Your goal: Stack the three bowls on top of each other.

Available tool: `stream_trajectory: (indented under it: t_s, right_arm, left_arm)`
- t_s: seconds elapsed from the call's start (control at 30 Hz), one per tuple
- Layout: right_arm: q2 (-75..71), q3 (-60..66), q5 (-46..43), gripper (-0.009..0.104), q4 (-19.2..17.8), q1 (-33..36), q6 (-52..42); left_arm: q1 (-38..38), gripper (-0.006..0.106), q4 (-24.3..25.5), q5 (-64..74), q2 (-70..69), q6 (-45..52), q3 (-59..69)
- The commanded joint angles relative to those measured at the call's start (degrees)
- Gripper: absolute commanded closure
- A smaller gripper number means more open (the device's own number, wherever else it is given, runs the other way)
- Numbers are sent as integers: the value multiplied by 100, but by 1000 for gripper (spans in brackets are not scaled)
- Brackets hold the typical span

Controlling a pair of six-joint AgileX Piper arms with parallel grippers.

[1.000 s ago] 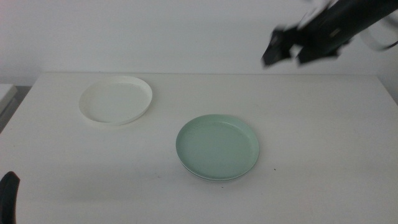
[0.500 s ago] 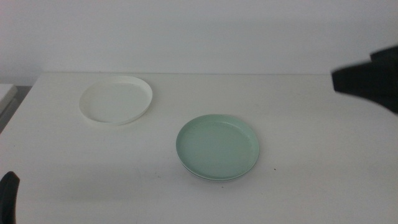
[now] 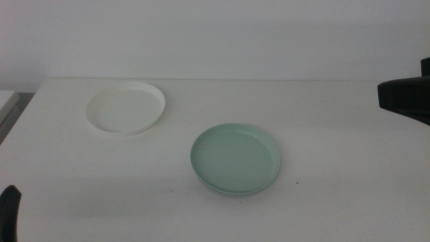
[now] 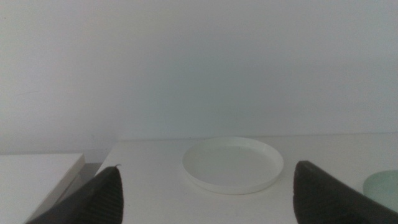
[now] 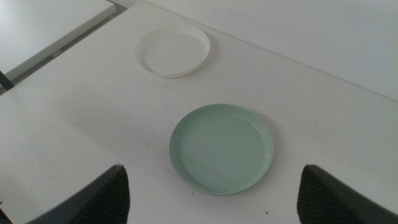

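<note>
The white bowl (image 3: 126, 107) sits alone at the table's back left; it also shows in the left wrist view (image 4: 232, 164) and the right wrist view (image 5: 172, 51). The pale green bowl (image 3: 235, 158) sits mid-table, also in the right wrist view (image 5: 221, 148). A paler rim (image 3: 222, 191) shows under its near edge; I cannot tell whether that is the grey bowl. My right gripper (image 3: 403, 99) hangs at the right edge, above the table, open and empty (image 5: 211, 171). My left gripper (image 3: 8, 210) waits at the bottom left corner, open and empty (image 4: 206, 167).
The white table (image 3: 336, 188) ends at a pale wall behind. A separate white surface (image 3: 7, 101) stands off the table's left side, also in the left wrist view (image 4: 37, 174).
The right arm has swung from high at the back right up and out to the picture's right edge. The bowls and the left gripper have not moved.
</note>
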Motion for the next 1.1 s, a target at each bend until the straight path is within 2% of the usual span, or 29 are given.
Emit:
stream_trajectory:
  t_s: [0.0, 0.4, 0.5, 0.63, 0.83, 0.97, 1.07]
  right_arm:
    - [-30, 32, -71, 9, 9, -20, -65]
    - [-30, 32, -71, 9, 9, -20, -65]
    - [-30, 32, -71, 9, 9, -20, -65]
    - [-30, 32, -71, 9, 9, -20, -65]
    - [-30, 32, -71, 9, 50, -20, -65]
    - [-30, 32, -71, 9, 50, -20, -65]
    - [-30, 32, -71, 9, 50, -20, -65]
  left_arm:
    - [8, 7, -38, -68, -15, -21, 4]
    - [8, 7, 2, -191, -13, -21, -26]
    - [8, 7, 2, 140, 946, -21, -979]
    - [-28, 7, 2, 1835, 3122, -21, -3356]
    - [-28, 7, -90, 3917, 5396, -9, -6044]
    - [-28, 7, -94, 4237, 6439, -9, -7007]
    - [-28, 7, -103, 4200, 6993, -139, -7271]
